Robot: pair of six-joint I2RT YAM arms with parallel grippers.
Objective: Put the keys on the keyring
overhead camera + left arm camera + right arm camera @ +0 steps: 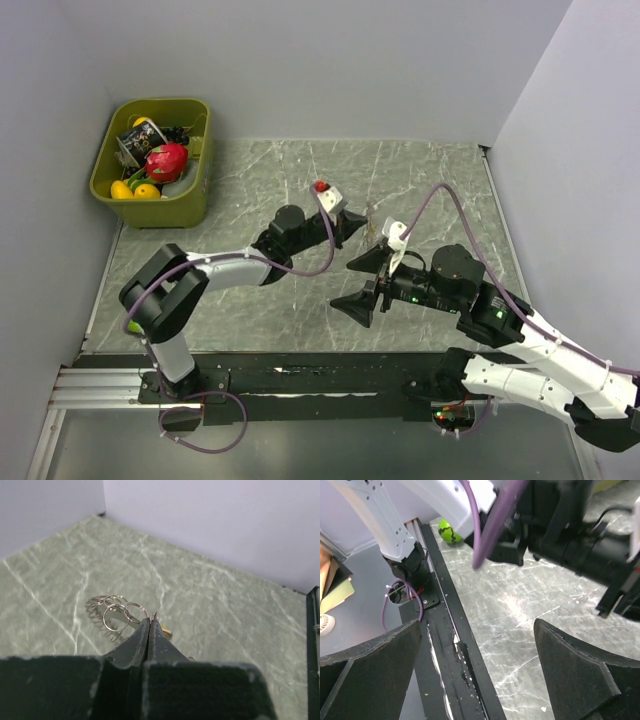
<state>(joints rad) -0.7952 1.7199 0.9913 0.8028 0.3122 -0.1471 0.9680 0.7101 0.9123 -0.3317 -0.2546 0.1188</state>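
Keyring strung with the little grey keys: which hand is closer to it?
Left. The left hand, shut, has its fingertips right at the edge of the keyring. The right hand hangs open, apart, facing the near rail; the keyring is not in its view.

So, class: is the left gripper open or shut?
Shut: the left gripper has its fingers pressed together at the tips, no gap, beside the keyring. Whether they pinch anything, I cannot tell.
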